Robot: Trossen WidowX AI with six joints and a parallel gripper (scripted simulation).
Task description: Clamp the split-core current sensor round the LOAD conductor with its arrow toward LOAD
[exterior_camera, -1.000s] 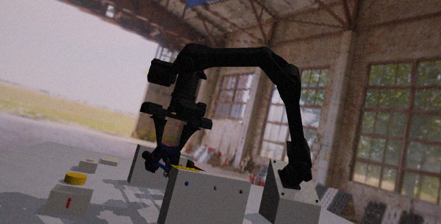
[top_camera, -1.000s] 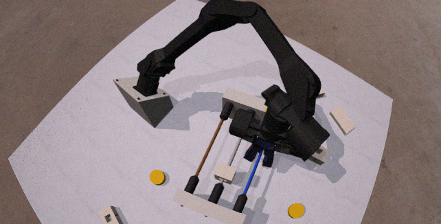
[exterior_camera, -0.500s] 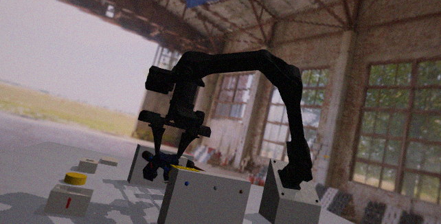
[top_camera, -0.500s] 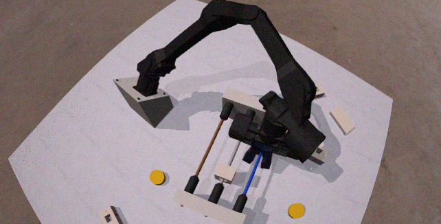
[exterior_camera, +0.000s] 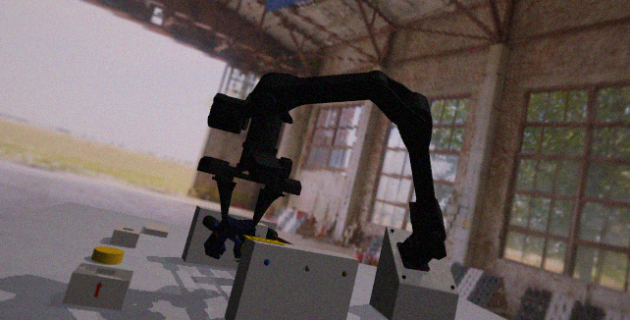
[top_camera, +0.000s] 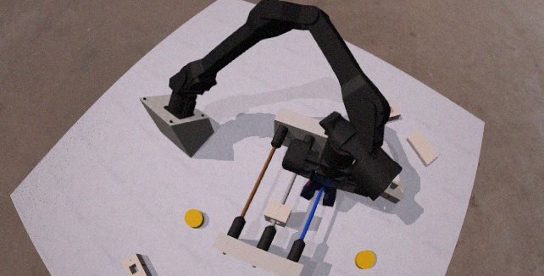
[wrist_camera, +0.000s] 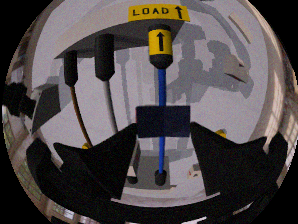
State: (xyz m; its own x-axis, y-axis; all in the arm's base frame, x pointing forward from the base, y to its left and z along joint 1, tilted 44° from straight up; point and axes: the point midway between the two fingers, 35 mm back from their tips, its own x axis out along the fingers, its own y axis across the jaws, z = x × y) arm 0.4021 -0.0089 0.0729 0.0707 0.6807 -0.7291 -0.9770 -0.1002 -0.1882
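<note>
The dark blue sensor point(top_camera: 323, 182) point(exterior_camera: 233, 227) point(wrist_camera: 150, 121) is held between the fingertips of my gripper point(exterior_camera: 239, 221) point(wrist_camera: 163, 126). Its two halves hang spread apart and downward in the top view, with the blue conductor point(top_camera: 312, 217) point(wrist_camera: 161, 86) running between them, so it straddles the conductor and is not shut. A yellow LOAD label point(wrist_camera: 150, 12) and a yellow sleeve point(wrist_camera: 160, 45) with a black arrow mark the far end of that conductor in the wrist view. A bit of red shows on the sensor's side; its arrow's direction cannot be read.
A brown conductor point(top_camera: 257, 183) point(wrist_camera: 79, 113) and a grey conductor point(top_camera: 289, 190) run alongside, between two end blocks point(top_camera: 258, 256). A beige block point(top_camera: 278, 212) sits on the grey conductor. Yellow discs point(top_camera: 194, 218) point(top_camera: 365, 259) and beige blocks point(top_camera: 422, 147) lie around.
</note>
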